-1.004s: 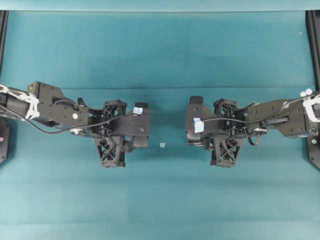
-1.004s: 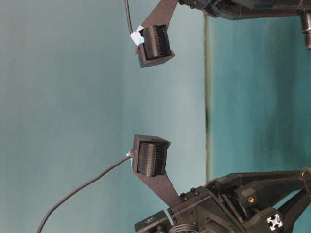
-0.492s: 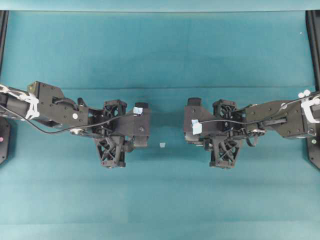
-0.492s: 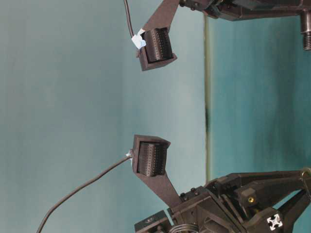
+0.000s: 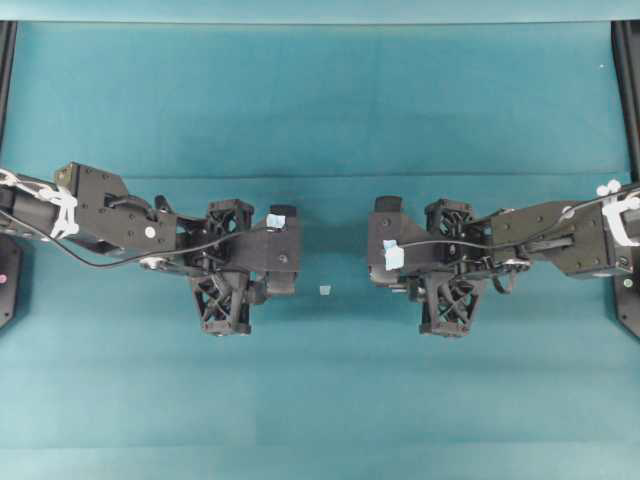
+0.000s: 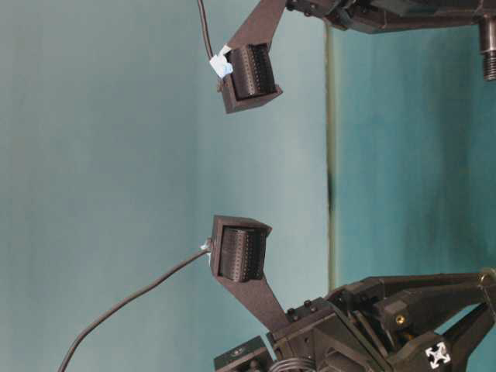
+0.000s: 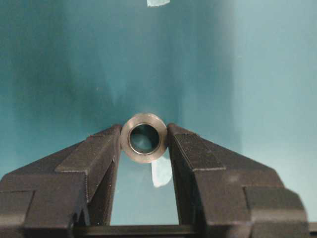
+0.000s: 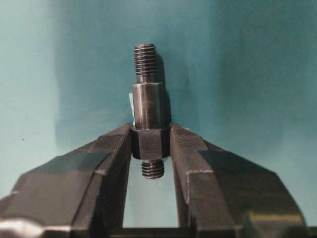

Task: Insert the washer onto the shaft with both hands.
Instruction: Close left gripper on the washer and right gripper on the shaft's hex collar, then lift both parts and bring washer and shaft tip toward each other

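Note:
In the left wrist view my left gripper (image 7: 144, 141) is shut on the washer (image 7: 144, 138), a thick grey metal ring pinched at the jaw tips with its hole facing the camera. In the right wrist view my right gripper (image 8: 150, 144) is shut on the shaft (image 8: 147, 106), a dark stepped pin gripped by its hex collar, with its threaded end pointing away from the jaws. In the overhead view the left gripper (image 5: 283, 270) and right gripper (image 5: 390, 275) face each other with a gap between them. The washer and shaft are hidden under the gripper bodies there.
A small pale scrap (image 5: 325, 290) lies on the teal mat (image 5: 320, 400) between the grippers, and shows at the top of the left wrist view (image 7: 158, 2). Another pale scrap (image 7: 161, 173) lies below the washer. Black frame posts (image 5: 628, 100) stand at the table's sides.
My right gripper has moved a little to the left, toward the left gripper, with the shaft in it. The left arm has not moved.

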Controlling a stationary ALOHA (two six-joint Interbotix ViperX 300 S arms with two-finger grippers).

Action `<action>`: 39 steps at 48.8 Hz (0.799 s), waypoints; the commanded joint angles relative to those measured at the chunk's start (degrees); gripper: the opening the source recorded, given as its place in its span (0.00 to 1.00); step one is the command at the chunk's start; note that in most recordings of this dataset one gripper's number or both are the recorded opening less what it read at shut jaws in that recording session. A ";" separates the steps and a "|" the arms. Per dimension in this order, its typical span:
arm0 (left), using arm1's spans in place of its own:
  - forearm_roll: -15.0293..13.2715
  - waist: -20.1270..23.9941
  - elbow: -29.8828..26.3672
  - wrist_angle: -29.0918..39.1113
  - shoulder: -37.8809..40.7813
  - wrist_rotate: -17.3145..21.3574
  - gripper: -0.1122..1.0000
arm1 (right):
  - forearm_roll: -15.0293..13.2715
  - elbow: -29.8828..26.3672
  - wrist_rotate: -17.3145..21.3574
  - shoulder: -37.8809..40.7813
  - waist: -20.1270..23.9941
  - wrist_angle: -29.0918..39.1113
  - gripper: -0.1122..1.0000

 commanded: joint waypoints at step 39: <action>0.09 -1.85 12.04 -21.53 -14.85 -0.79 0.44 | 3.52 8.09 2.99 -11.95 2.37 -21.01 0.10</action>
